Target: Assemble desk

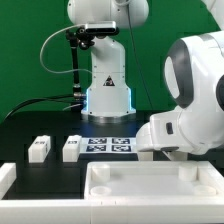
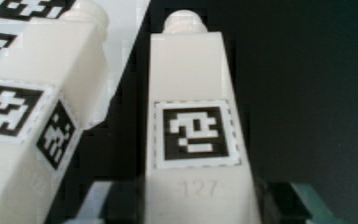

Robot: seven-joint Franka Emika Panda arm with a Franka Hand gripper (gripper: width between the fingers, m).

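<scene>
1. The gripper straddles a leg, with one finger on each long flank, near the leg's tagged end. A thin dark line seems to show on each side, so whether the pads bite cannot be told.
2. In the wrist view this leg lies on the black table. A second leg lies just beside it, with a dark gap between them.
3. In the exterior view the arm fills 3 o'clock and partly hides both legs. Two spare legs sit toward 8 o'clock, at 9 o'clock from the marker board. What looks like the panel spans 6 o'clock.
4. The step is judged to be grasping a leg, early in the task: no leg appears to be seated in the panel.
5. To do it well, the leg should sit centred between the fingers, and they should close squarely on its flat flanks, not on an edge.
6. The grip should be firm before any lift, or the leg may swing.
7. The lift should go straight up, since the second leg is close enough to be knocked.
8. The sockets can be made out, but alignment will need a check later.
</scene>
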